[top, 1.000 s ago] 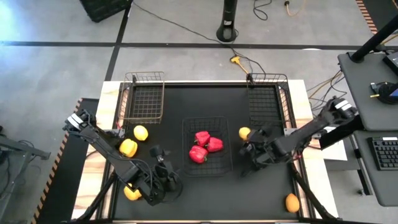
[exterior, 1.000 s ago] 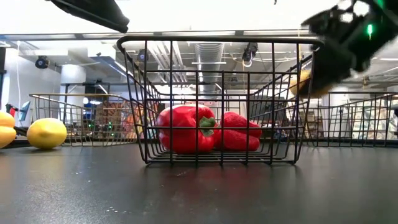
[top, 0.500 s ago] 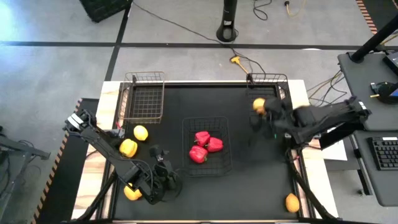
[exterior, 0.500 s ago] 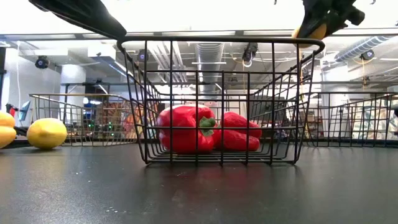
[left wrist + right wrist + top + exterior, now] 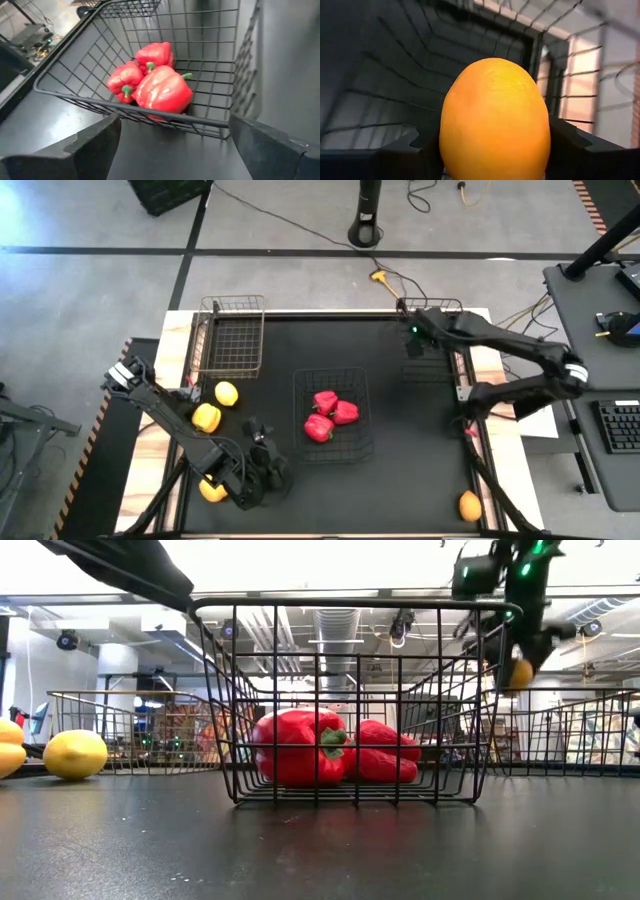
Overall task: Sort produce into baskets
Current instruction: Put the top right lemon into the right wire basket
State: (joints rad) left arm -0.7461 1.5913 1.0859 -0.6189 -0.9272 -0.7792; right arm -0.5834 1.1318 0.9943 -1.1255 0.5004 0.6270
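Orange fruit (image 5: 495, 120), pinched in the right end effector (image 5: 416, 340), has just been carried from beside the center basket (image 5: 334, 416) to over the dark right basket (image 5: 432, 340), so drop looks next; left end effector (image 5: 262, 463) spread, idle nearby.

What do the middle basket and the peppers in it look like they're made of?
The middle basket looks like thin dark-coated metal wire: an open grid of rods with a thicker rim. The three red peppers look like smooth, glossy plastic or real produce, showing bright highlights and green stems; the pictures cannot settle which.
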